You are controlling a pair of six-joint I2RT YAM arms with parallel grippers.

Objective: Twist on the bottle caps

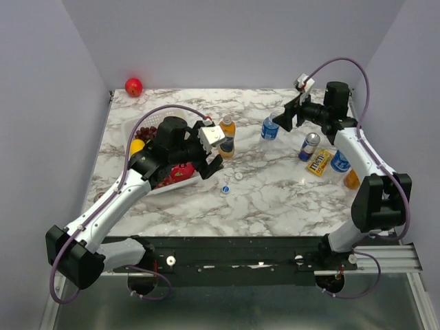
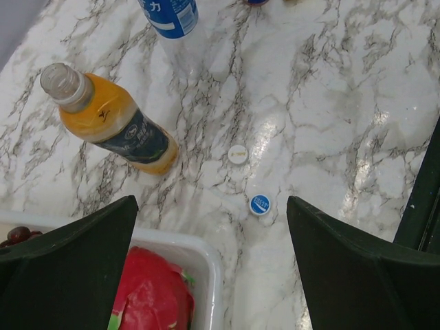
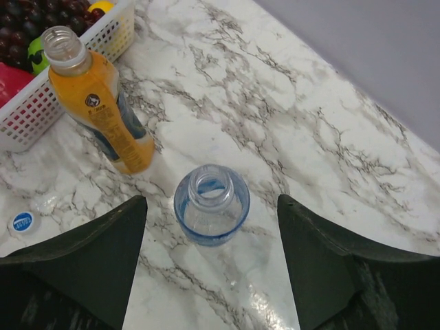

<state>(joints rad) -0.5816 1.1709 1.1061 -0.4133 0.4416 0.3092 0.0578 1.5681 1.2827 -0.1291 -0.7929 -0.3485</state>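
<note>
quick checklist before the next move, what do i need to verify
1. Left gripper open and empty: ok.
2. Blue cap lying free on the table, nothing over it: ok.
3. Clear bottle upright, mouth uncapped: ok.
4. Right gripper holding that bottle steady: not ok, jaws open and not touching it.
5. Orange bottle standing clear of the blue cap: ok.
6. Blue cap fits the clear bottle rather than the orange one: cannot tell.

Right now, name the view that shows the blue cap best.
Left wrist: the blue cap lies unobstructed, its printed top visible. Top external shows a speck; right wrist catches it at the left edge.
</note>
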